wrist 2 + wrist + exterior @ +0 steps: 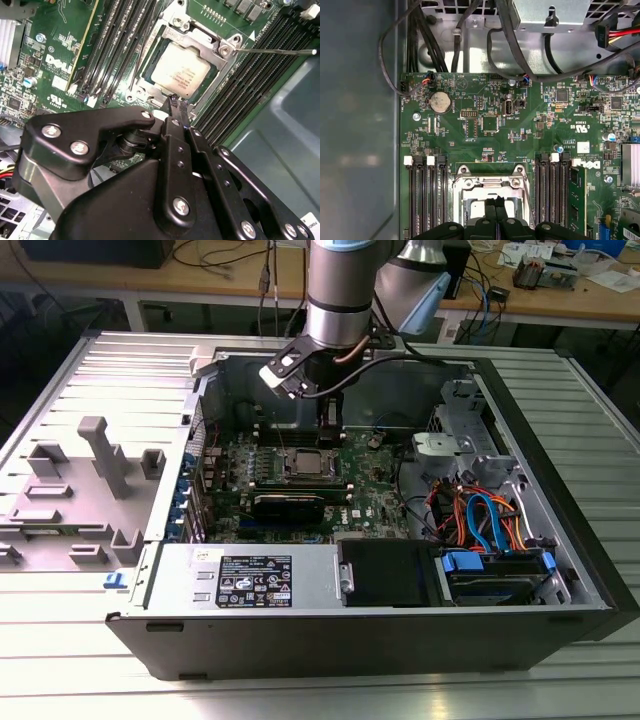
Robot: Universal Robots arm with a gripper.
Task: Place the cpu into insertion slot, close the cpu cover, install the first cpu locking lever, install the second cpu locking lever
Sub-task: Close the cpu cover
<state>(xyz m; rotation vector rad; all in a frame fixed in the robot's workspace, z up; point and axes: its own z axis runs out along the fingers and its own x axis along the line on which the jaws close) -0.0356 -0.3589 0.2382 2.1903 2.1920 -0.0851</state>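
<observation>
Silver on top, the cpu (pixel 182 75) lies flat and face up inside the insertion slot (pixel 146 74), its edges square with the slot's rim. Over it the cpu cover (pixel 202 42) is folded down, and the chip shows through the cover's cut-out.

From one corner of the slot a thin lever (pixel 270 50) sticks out slantwise across the black memory slots (pixel 250 85). A second lever (pixel 142 55) runs along the opposite side of the slot, in line with the memory slots there. The first lever is not latched; whether the second is cannot be told.

At the slot's far right corner, just above the cover, hangs the tool (pixel 176 102), pointing down, its fingers pressed together with nothing between them.

Around the slot spreads the green board (pixel 520 145), bedded in an open computer case (pixel 480 370) that lies on the slatted table (pixel 300 690). Also in the case, away from the slot, are a grey power unit (pixel 250 580) and orange and blue cables (pixel 480 515). Black cables (pixel 520 65) loop past the board's far edge, well apart from the slot.
</observation>
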